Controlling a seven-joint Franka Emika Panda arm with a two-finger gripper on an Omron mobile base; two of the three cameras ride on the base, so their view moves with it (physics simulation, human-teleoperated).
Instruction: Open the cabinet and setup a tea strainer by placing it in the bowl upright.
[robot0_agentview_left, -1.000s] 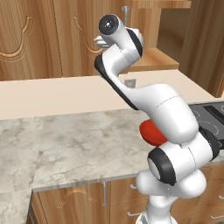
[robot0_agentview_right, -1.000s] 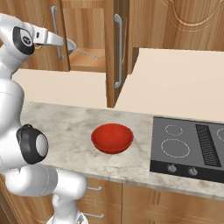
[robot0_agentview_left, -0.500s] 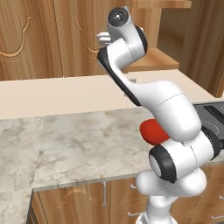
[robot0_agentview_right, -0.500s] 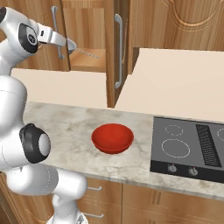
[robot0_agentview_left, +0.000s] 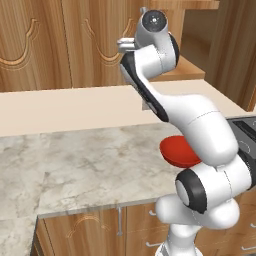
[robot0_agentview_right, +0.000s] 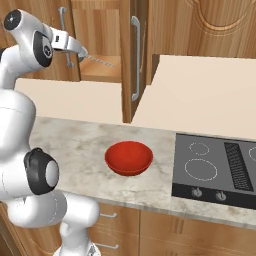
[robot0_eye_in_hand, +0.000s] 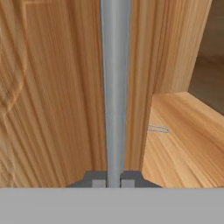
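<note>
**A:** What has changed about the cabinet (robot0_agentview_right: 97, 25) in the last second?

**B:** Little in the wood itself; its right door (robot0_agentview_right: 126, 50) was already swung out edge-on and has stayed so; the arm is what moved, the hand drifting across towards the opening in the left base view and creeping a little along in the right one.

**A:** And what does that mean for the job?

**B:** The shelf is bared on one side; I judge the other door is the step in hand, nothing fetched yet; the counter (robot0_agentview_right: 75, 140) carries the red bowl (robot0_agentview_right: 129, 157), unmoved and with nothing in it.

**A:** The pincer?

**B:** In the hand view the left door handle (robot0_eye_in_hand: 114, 87) runs straight up between the tips of the gripper (robot0_eye_in_hand: 113, 181); they press against it on both sides, so I read it as clamped on that bar; whether that door has started to move, I cannot tell.

**A:** The tea strainer?

**B:** On the cabinet shelf, well apart from the bowl; the tea strainer (robot0_agentview_right: 102, 61) lies flat, a thin silver sliver; its long axis runs along the shelf, slanting down to the right in the right base view; which end is the grip is too small to tell; it must be stood up from lying.
</note>
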